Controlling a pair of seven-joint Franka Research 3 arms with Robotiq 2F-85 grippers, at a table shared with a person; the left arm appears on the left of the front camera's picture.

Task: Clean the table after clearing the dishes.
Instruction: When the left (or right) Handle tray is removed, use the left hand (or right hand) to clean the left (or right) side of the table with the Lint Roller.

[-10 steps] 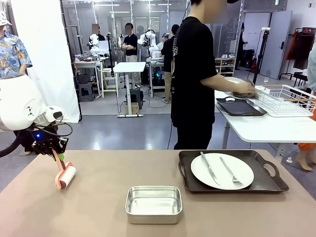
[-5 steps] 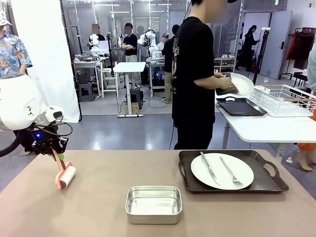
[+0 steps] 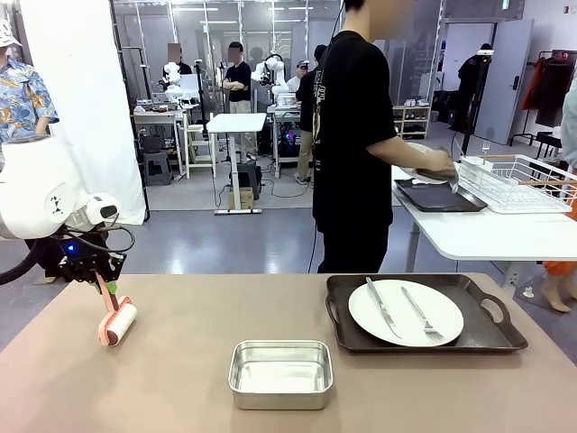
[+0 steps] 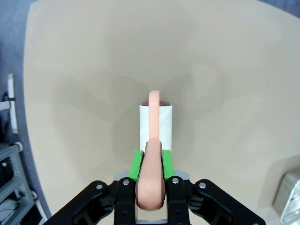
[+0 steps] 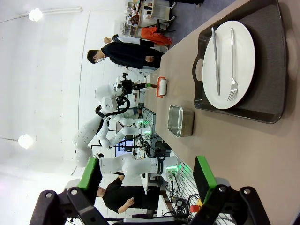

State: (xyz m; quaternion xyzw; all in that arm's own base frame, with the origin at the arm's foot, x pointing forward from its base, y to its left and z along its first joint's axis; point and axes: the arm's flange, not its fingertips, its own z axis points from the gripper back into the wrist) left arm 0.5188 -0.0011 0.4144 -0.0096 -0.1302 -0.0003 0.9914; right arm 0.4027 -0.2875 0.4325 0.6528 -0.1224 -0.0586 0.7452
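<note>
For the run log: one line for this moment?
left gripper: shut on lint roller, resting on table | right gripper: open, empty | plate, knife, fork on tray: uncleared | steel pan: front centre

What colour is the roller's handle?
Pink. The roller handle shows best in the left wrist view.

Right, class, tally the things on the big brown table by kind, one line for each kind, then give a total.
Tray: 1
Plate: 1
Knife: 1
Fork: 1
Pan: 1
Roller: 1
Total: 6
</note>
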